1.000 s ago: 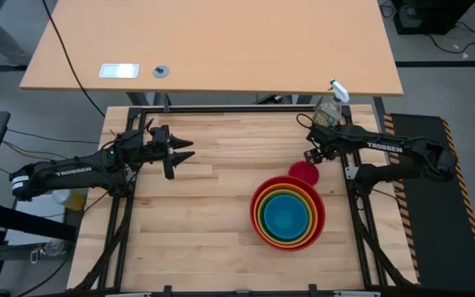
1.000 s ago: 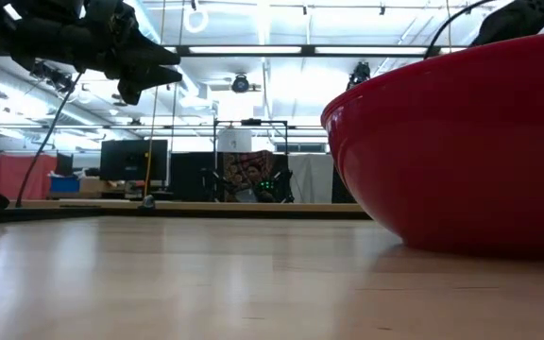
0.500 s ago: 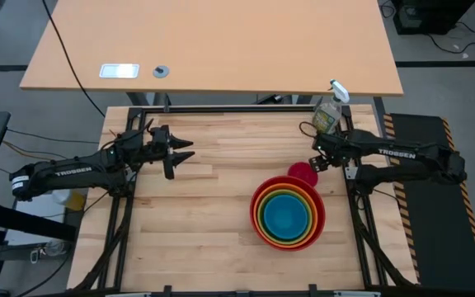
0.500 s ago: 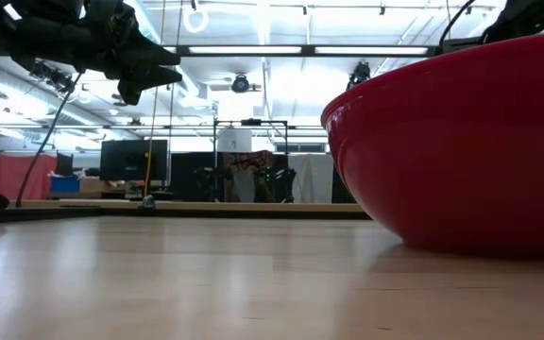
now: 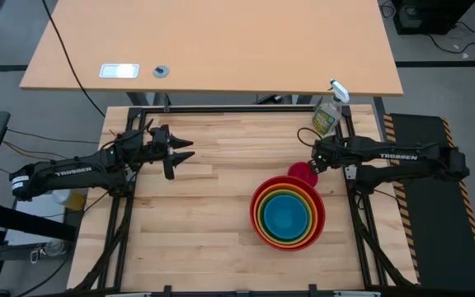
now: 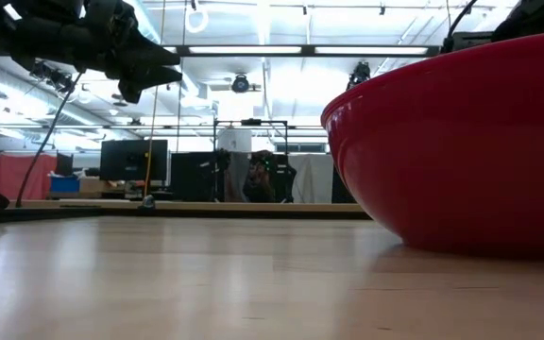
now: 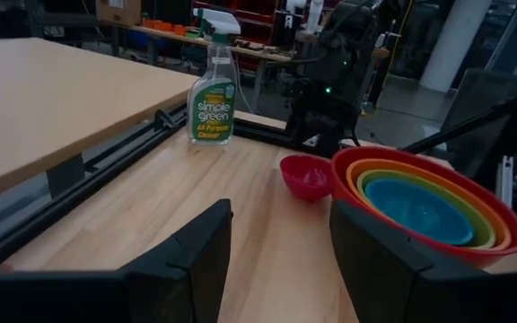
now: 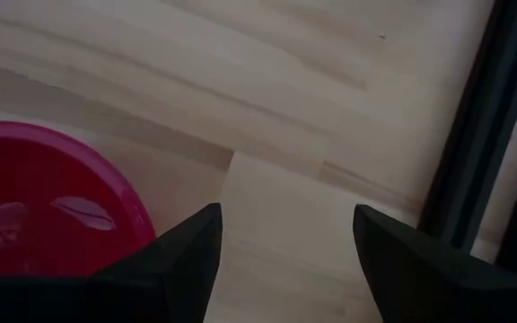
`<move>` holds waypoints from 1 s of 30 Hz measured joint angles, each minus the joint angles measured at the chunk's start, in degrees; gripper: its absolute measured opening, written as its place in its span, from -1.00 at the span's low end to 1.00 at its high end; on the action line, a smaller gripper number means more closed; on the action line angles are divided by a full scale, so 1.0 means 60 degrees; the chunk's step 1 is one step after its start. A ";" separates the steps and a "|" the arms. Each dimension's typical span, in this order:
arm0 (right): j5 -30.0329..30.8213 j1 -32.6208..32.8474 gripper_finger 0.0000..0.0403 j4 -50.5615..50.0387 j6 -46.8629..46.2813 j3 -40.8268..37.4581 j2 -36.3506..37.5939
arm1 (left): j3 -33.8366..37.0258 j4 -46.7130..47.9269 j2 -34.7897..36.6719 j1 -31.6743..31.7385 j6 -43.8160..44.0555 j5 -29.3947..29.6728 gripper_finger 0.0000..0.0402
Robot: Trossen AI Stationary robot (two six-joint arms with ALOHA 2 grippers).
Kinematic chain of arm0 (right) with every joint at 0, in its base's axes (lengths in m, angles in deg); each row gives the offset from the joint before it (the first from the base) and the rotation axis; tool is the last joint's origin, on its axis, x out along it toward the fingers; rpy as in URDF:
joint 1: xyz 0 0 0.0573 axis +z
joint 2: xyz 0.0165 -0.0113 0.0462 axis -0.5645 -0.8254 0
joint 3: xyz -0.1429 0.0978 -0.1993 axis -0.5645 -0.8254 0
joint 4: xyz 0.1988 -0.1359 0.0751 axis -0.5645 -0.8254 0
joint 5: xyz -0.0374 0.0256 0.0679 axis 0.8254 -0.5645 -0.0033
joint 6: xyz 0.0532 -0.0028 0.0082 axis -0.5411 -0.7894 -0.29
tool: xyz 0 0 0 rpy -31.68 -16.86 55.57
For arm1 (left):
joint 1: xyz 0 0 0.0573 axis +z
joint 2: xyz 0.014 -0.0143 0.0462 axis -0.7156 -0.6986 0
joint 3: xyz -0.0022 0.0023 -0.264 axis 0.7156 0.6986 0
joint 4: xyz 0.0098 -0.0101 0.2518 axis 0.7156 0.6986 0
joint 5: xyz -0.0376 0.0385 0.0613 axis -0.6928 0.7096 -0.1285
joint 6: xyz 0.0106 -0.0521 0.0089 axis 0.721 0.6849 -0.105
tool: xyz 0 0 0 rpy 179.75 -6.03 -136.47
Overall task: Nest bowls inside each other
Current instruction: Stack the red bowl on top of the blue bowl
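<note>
Stack: four bowls are seen already nested on the wooden surface (image 5: 196, 223), red bowl (image 5: 258, 221) outermost, then orange bowl (image 5: 262, 200), lime green bowl (image 5: 267, 231) and blue bowl (image 5: 287, 217) at the centre.
Remaining bowl: pink bowl (image 5: 302, 172) is left alone, upright, just beside the stack's far rim, towards the spray bottle (image 5: 326, 114).
Right gripper (image 5: 314, 161): held open just over the pink bowl's far edge; nothing is gripped.
Left gripper (image 5: 181, 155): parked open above the surface's left side, well apart from the bowls.
Handling: the pink bowl is judged light, stiff and smooth, so it is likely to skid if nudged.
Hold point: the rim wall is best pinched, one finger inside and one outside, on the side nearest the right gripper.
Next move: a lift clear of the red rim is called for, then a release over the blue bowl.
</note>
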 joint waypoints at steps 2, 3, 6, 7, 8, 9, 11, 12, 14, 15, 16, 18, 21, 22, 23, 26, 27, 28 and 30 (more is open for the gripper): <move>0.0047 -0.0003 0.27 -0.0011 0.0164 0.0011 0.0011 | 0.0000 0.0000 0.0000 -0.0007 -0.0176 0.0003 -0.04; 0.0132 -0.0008 0.27 -0.0038 0.0305 0.0053 0.0008 | 0.0000 -0.0004 0.0000 -0.0007 -0.0238 -0.0001 -0.04; 0.0422 -0.0161 0.27 -0.0007 0.0818 0.0317 0.0007 | 0.0000 -0.0089 0.0000 -0.0007 -0.0360 -0.0001 -0.04; 0.0478 -0.0246 0.27 -0.0004 0.1050 0.0440 0.0007 | 0.0000 -0.0125 0.0000 -0.0007 -0.0363 -0.0001 -0.04; 0.0495 -0.0341 0.27 -0.0004 0.1328 0.0580 0.0007 | 0.0000 -0.0174 0.0000 -0.0007 -0.0362 0.0001 -0.04; 0.0492 -0.0436 0.27 -0.0003 0.1619 0.0728 0.0007 | 0.0000 -0.0237 0.0000 -0.0007 -0.0360 0.0002 -0.04; 0.0475 -0.0652 0.27 0.0075 0.2262 0.0989 0.0004 | 0.0000 -0.0314 0.0000 -0.0007 -0.0353 -0.0001 -0.04; 0.0454 -0.0772 0.27 0.0201 0.2599 0.1072 0.0003 | 0.0000 -0.0318 0.0000 -0.0007 -0.0343 -0.0001 -0.04; 0.0293 -0.1055 0.27 0.0683 0.3220 0.1093 -0.0003 | 0.0000 -0.0301 0.0000 -0.0007 -0.0219 0.0001 -0.04; 0.0080 -0.1212 0.27 0.0990 0.3556 0.1088 -0.0035 | 0.0000 -0.0308 0.0000 -0.0007 -0.0176 0.0002 -0.04; -0.0195 -0.1357 0.27 0.1301 0.3898 0.1067 -0.0086 | 0.0000 -0.0314 0.0000 -0.0007 -0.0155 -0.0001 -0.04; -0.0650 -0.1618 0.26 0.1723 0.4477 0.1038 -0.0313 | 0.0000 -0.0301 0.0000 -0.0019 -0.0098 -0.0001 -0.04; -0.1231 -0.2041 0.24 0.2285 0.5216 0.1038 -0.0773 | 0.0000 -0.0295 0.0000 -0.0128 0.0046 0.0003 -0.04; -0.1465 -0.2192 0.23 0.2409 0.5449 0.1038 -0.0959 | 0.0000 -0.0295 0.0000 -0.0194 0.0122 -0.0001 -0.04; -0.1665 -0.2328 0.22 0.2450 0.5637 0.1040 -0.1178 | 0.0000 -0.0292 0.0000 -0.0256 0.0176 -0.0001 -0.04; -0.1874 -0.2636 0.21 0.2229 0.6146 0.1096 -0.1906 | 0.0000 -0.0290 0.0000 -0.0486 0.0259 -0.0001 -0.04; -0.1945 -0.2707 0.21 0.2200 0.6333 0.1133 -0.2162 | 0.0000 -0.0287 0.0000 -0.0558 0.0254 -0.0001 -0.04; -0.1979 -0.2754 0.21 0.2211 0.6518 0.1160 -0.2406 | 0.0000 -0.0288 0.0000 -0.0621 0.0229 -0.0001 -0.04; -0.2010 -0.2800 0.21 0.2181 0.6727 0.1202 -0.2903 | 0.0000 -0.0277 0.0000 -0.0734 0.0172 -0.0001 -0.04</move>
